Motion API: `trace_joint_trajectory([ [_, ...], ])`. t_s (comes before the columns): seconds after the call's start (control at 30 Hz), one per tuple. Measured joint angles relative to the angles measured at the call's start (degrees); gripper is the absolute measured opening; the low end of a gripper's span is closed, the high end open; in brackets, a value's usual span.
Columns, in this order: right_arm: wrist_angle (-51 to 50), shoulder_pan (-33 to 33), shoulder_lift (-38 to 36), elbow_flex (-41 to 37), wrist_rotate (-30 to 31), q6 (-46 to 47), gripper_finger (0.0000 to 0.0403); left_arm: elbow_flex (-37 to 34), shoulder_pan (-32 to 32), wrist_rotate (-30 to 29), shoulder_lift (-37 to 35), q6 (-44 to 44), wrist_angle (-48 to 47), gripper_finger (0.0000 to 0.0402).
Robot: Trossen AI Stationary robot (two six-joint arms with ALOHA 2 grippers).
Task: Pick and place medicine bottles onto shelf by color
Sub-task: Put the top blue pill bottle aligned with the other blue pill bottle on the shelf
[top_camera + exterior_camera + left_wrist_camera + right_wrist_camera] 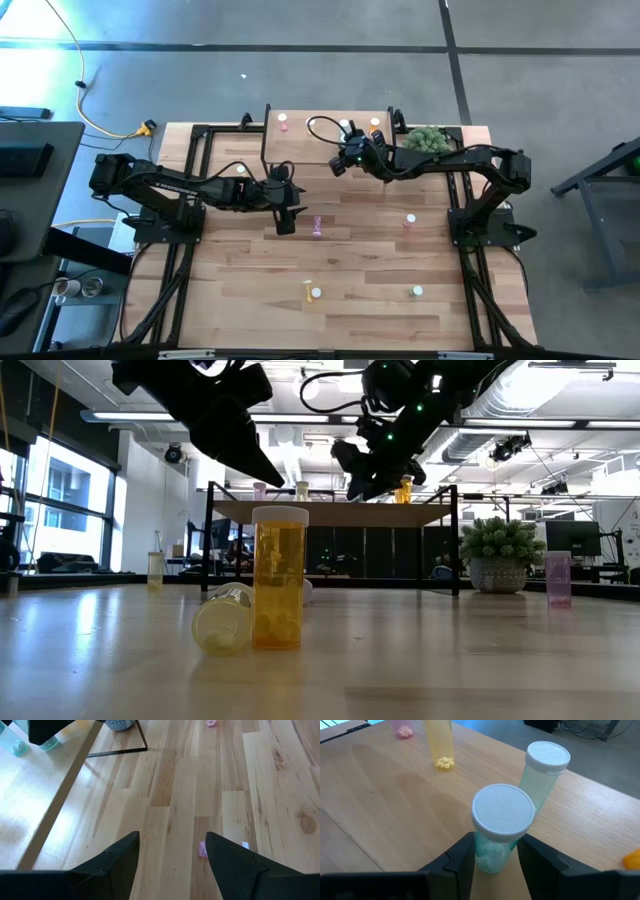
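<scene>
shelf [300, 140]: standing under the right gripper [495, 862], carrying green, pink and yellow bottles | right gripper: its fingers are flanking a green bottle [501, 827] standing on the shelf, whether gripping or apart i cannot tell; second green bottle [542, 772] just beyond | left gripper [172, 857]: hovering open over the table [280, 795], pink bottle [202, 849] lying below mostly behind its right-hand finger

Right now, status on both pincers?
Right pincer over shelf, straddling green bottle; second green bottle close behind. Left pincer open above table, pink bottle below.
</scene>
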Motion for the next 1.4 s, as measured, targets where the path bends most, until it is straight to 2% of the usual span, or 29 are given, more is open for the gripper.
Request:
trace_joint_trajectory([
  [1.4,-5.81,2.01,-0.07,0.13,-0.08,5.53,0.0138,-0.02,-0.02,0.02,0.00,-0.91,-0.03,0.0216],
])
